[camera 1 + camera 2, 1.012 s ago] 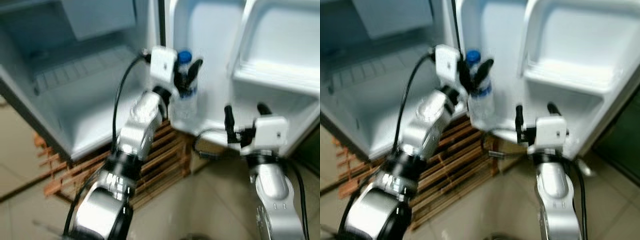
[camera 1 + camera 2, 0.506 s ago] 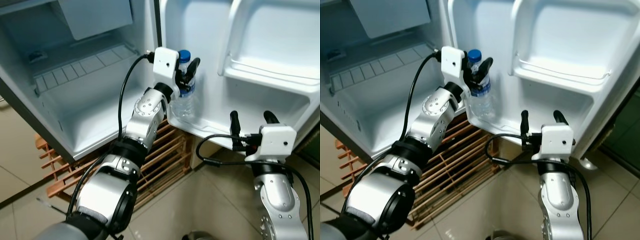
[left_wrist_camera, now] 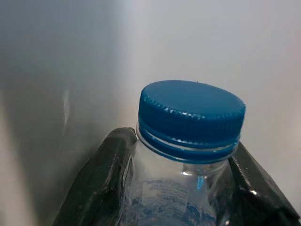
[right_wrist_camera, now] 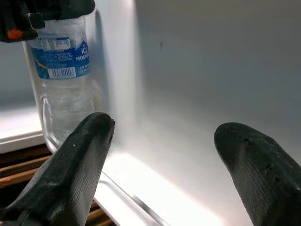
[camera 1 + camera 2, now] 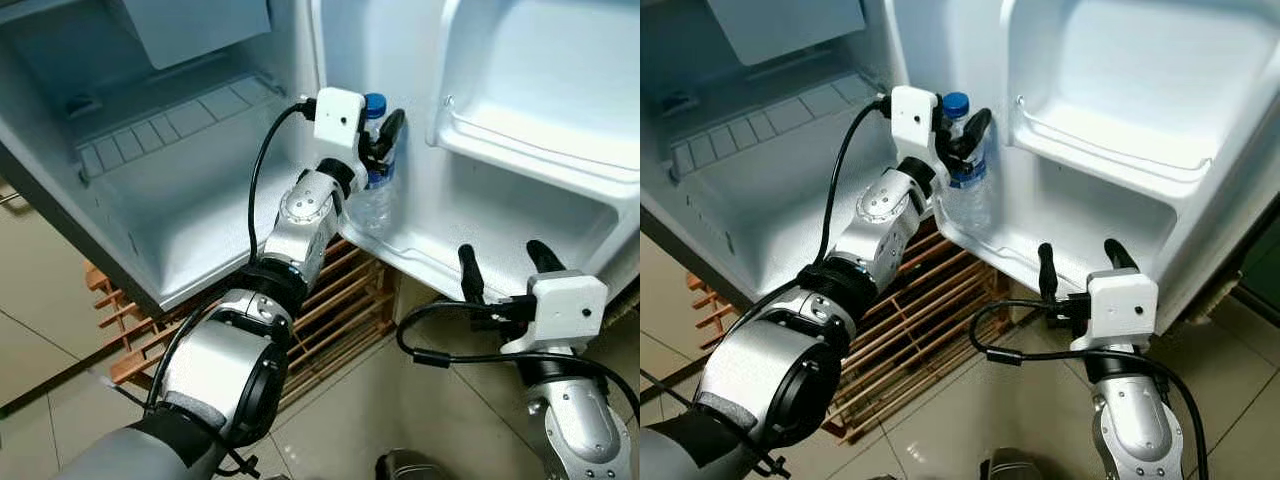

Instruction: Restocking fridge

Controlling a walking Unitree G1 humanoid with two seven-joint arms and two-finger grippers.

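Observation:
A clear water bottle (image 5: 374, 195) with a blue cap (image 3: 192, 113) and blue label stands upright in the lower shelf of the open fridge door (image 5: 520, 215), at the hinge end. My left gripper (image 5: 378, 140) is shut on the bottle just below the cap; its black fingers (image 3: 99, 183) press both sides of the neck. My right gripper (image 5: 502, 266) is open and holds nothing, lower and to the right, in front of the same door shelf. In the right wrist view the bottle (image 4: 63, 89) stands beyond the spread fingers (image 4: 70, 165).
The open fridge body (image 5: 180, 170) is at the left with a bare white interior. An upper door shelf (image 5: 1110, 150) sits above the lower one. A wooden slatted stand (image 5: 330, 310) is under the fridge, on a tiled floor (image 5: 940, 440).
The camera has shifted, so the fridge sits a little differently in the picture. My left gripper keeps its hold on the bottle in the door shelf. My right gripper stays open.

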